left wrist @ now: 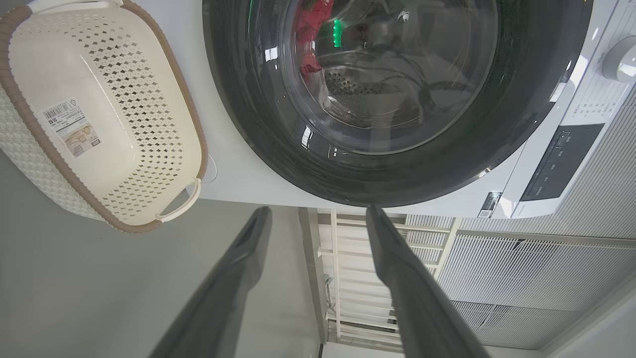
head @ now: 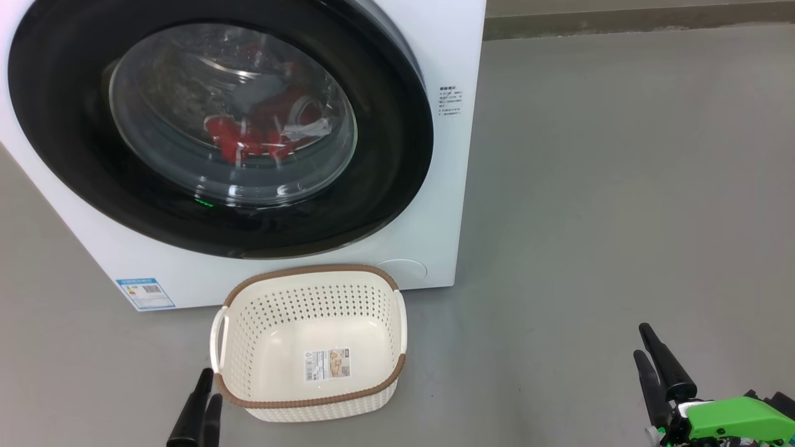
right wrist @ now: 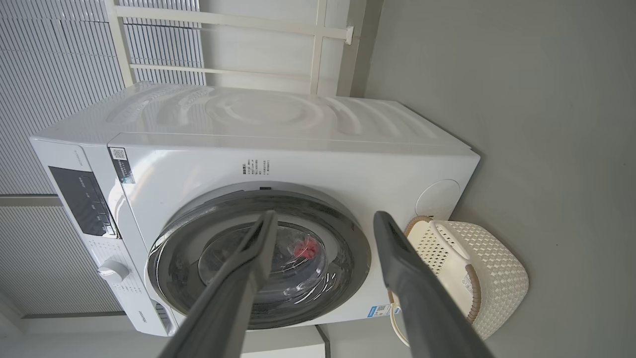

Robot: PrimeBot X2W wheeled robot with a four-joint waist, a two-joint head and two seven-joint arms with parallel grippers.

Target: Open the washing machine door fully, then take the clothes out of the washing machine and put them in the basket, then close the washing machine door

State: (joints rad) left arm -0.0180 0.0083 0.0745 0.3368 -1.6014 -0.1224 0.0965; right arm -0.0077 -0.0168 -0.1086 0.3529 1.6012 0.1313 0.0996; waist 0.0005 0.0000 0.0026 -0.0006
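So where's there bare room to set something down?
The grey floor right of the washing machine and basket, up to the right hand, is bare. The basket holds just a label. It's tight where the basket sits under the closed door, with the left hand beside its corner.

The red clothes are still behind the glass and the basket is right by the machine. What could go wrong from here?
1. The left gripper sits right beside the basket; lifting that arm might nudge it away.
2. The washing machine door has a smooth glossy rim, so a grip on it may slip.
3. The basket looks small; the clothes could spill onto the floor.
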